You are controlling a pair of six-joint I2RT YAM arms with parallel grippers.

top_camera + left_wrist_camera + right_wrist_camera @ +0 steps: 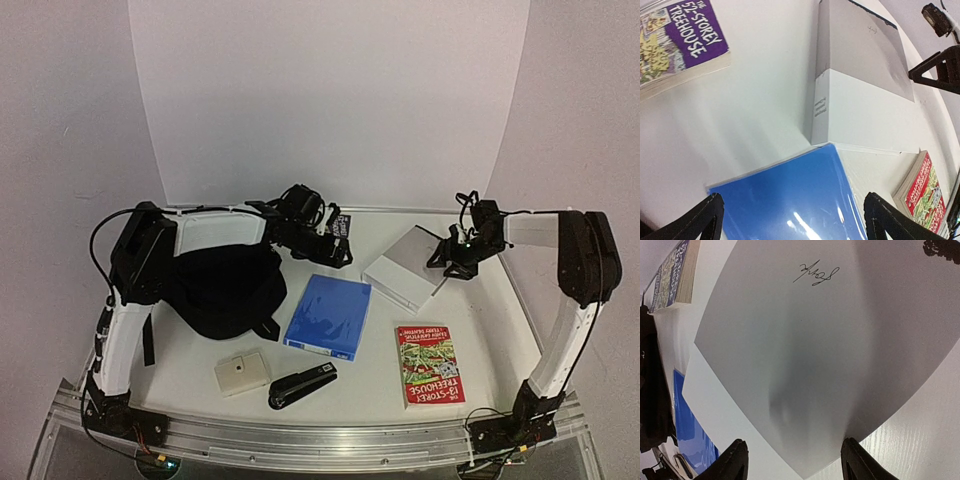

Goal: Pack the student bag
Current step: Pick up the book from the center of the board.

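Slumped at table (365,385) 9 o'clock: bag (225,290), long axis unclear. Left claw (795,222) spread wide, empty, above blue folder (790,190); bag at its 8 o'clock, nearer this side. Right claw (797,462) part open, empty, over white box (805,340).

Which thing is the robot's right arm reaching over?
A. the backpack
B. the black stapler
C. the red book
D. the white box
D: the right end effector is over the white box, whose pale top fills the right wrist view, while the red book and the stapler lie nearer the front edge.
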